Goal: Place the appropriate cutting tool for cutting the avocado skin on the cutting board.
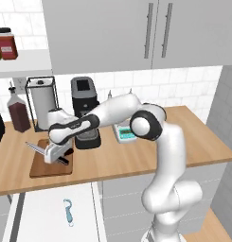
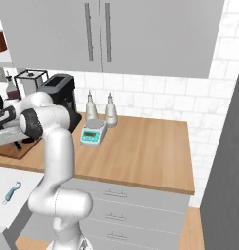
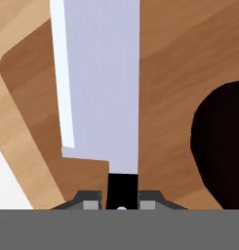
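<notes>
From where I sat at the controls, the biggest thing that mattered was the wooden cutting board (image 1: 41, 166), lying at about eight o'clock on the counter (image 1: 136, 156) in the left base view, with the gripper (image 1: 55, 155) hanging just over it. In the hand view the claw was pinched on the black handle of the kitchen knife (image 3: 99, 83), whose broad grey blade ran out toward twelve o'clock across the board's brown face. I could not tell whether the blade was touching the wood or only poised above it. The avocado (image 3: 221, 146), nearly black, sat at three o'clock in that view, close beside the blade on the same board. My first worry was that: if I let go while the knife was still raised or tilted, it could drop, bounce, and knock the fruit rolling off the board. The blade tip also reached toward the board's far rounded corner, so I judged a release too far forward might leave part of the knife overhanging onto the counter. A sideways drift toward three o'clock would push steel into the avocado. Smaller still, the light-blue peeler (image 1: 68, 212) lay well apart on the white surface below the counter, out of harm's way. As for writing, I could read none: the jar (image 1: 6, 43) on the shelf carried a label too blurred to make out, and the scale's (image 2: 93, 133) display showed no legible figures.
</notes>
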You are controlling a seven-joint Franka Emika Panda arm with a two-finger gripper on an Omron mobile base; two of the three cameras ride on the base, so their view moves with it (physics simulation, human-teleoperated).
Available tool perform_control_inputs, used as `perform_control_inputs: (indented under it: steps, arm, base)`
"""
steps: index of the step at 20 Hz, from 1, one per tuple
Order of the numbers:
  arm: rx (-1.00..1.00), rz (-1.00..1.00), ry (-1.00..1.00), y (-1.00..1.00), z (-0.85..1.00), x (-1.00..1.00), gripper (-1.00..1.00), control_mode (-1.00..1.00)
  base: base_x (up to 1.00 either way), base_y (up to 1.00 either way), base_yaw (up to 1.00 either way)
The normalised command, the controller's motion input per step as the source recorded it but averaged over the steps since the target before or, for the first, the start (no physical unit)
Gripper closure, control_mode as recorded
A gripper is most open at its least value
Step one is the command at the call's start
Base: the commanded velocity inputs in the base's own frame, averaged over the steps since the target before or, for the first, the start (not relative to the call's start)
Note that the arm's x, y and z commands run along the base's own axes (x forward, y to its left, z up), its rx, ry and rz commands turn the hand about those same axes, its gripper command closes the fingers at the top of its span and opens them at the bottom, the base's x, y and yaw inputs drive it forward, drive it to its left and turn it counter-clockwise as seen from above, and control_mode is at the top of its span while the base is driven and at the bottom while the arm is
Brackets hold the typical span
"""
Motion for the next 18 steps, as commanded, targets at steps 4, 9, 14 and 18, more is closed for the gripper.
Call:
perform_control_inputs:
  steps: [4, 9, 14, 18]
  arm:
    - [-0.05, 0.00, 0.08, 0.14, -0.24, 0.30, 1.00, -1.00]
    - [0.00, 0.00, 0.01, -0.02, -0.33, 0.01, 1.00, -1.00]
    - [0.03, 0.00, -0.01, -0.23, -0.33, -0.15, 1.00, -1.00]
    - [0.05, -0.01, -0.07, -0.38, -0.33, -0.50, -1.00, -1.00]
  base:
    - [0.00, 0.00, 0.00]
    - [0.00, 0.00, 0.00]
    - [0.00, 0.00, 0.00]
    - [0.00, 0.00, 0.00]
